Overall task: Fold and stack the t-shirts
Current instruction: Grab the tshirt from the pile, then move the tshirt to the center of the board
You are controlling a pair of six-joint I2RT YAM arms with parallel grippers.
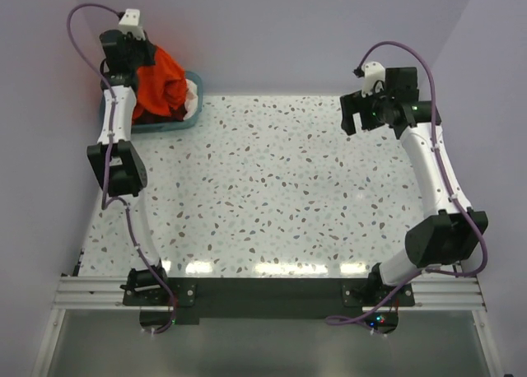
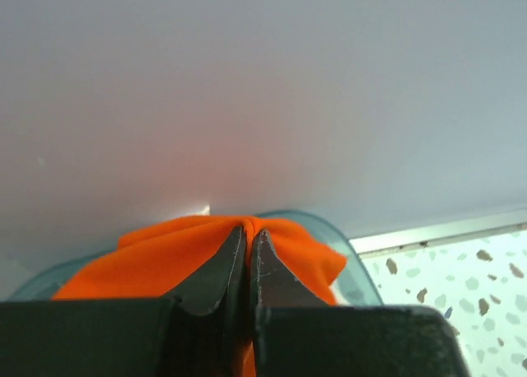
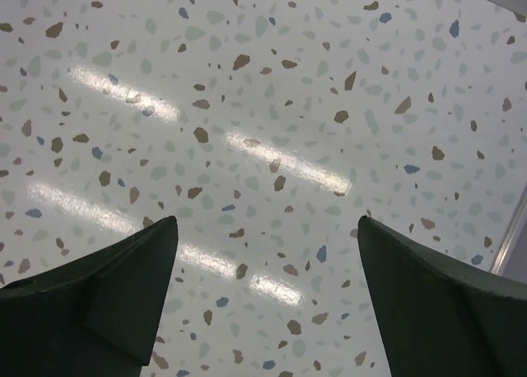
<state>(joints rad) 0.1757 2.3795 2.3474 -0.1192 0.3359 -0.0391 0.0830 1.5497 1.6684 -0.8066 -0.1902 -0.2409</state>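
Note:
An orange-red t-shirt [image 1: 160, 76] bulges out of the teal basket [image 1: 188, 122] at the table's far left corner, over some dark maroon cloth [image 1: 146, 114] and white cloth [image 1: 191, 93]. My left gripper [image 1: 132, 52] is above the basket. In the left wrist view it [image 2: 249, 233] is shut on a pinched fold of the orange-red t-shirt [image 2: 156, 258], which drapes either side of the fingers. My right gripper [image 1: 370, 112] hovers over the far right of the table. The right wrist view shows it [image 3: 268, 222] open with only bare tabletop between its fingers.
The speckled terrazzo tabletop [image 1: 280, 196] spreads between the arms. Purple walls close in the left, back and right sides. The basket rim [image 2: 346, 241] shows behind the cloth, close to the back wall.

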